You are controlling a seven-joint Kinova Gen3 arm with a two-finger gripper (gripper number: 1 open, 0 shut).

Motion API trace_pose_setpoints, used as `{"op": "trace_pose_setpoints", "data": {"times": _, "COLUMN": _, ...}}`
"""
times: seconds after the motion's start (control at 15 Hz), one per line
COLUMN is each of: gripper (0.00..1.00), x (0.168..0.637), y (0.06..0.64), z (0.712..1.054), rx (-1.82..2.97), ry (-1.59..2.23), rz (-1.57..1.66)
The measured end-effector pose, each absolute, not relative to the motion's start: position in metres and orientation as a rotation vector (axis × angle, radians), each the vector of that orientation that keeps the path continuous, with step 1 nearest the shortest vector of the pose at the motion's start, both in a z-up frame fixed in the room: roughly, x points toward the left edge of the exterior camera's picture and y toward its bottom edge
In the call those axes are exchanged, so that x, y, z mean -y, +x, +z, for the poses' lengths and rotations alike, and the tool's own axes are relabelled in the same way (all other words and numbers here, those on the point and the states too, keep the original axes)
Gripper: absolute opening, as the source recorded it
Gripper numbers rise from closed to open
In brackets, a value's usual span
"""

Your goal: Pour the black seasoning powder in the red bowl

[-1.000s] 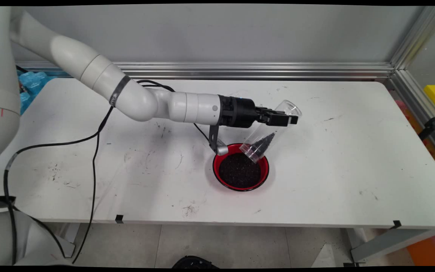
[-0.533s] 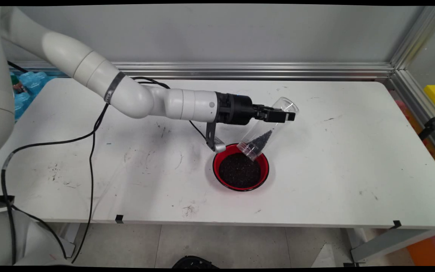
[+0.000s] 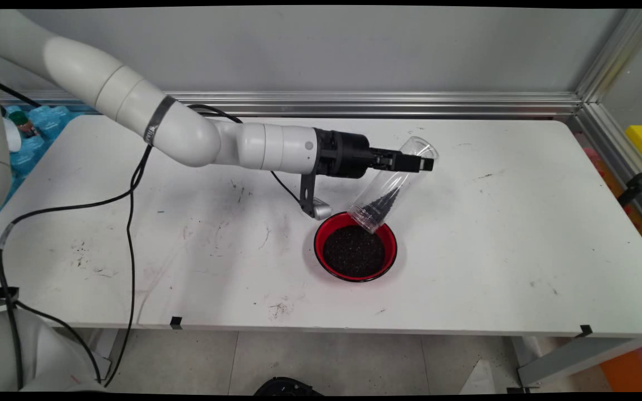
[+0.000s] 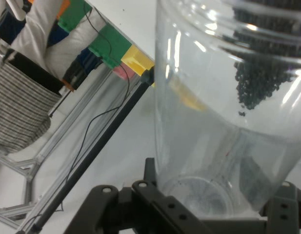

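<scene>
Tool: tool clenched on clear cup.
Cup axis: tilted, mouth down-left over red bowl of dark granules on the worktop.

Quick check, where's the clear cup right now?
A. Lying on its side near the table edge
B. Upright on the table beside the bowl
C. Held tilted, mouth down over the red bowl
C: the gripper holds the clear cup tilted, mouth down over the red bowl.
</scene>
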State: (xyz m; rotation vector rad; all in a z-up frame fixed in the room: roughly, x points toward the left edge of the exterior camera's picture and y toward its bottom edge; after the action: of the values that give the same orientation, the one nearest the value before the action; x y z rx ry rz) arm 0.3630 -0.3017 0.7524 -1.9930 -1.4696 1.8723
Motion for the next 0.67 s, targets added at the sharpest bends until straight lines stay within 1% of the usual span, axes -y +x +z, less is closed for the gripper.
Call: {"op": "trace_pose_setpoints", "data": {"times": 0.67, "gripper": 0.0, "x": 0.296, "y": 0.373, "z": 0.778, "rx": 1.601, "ry": -1.876, "rz": 1.77}}
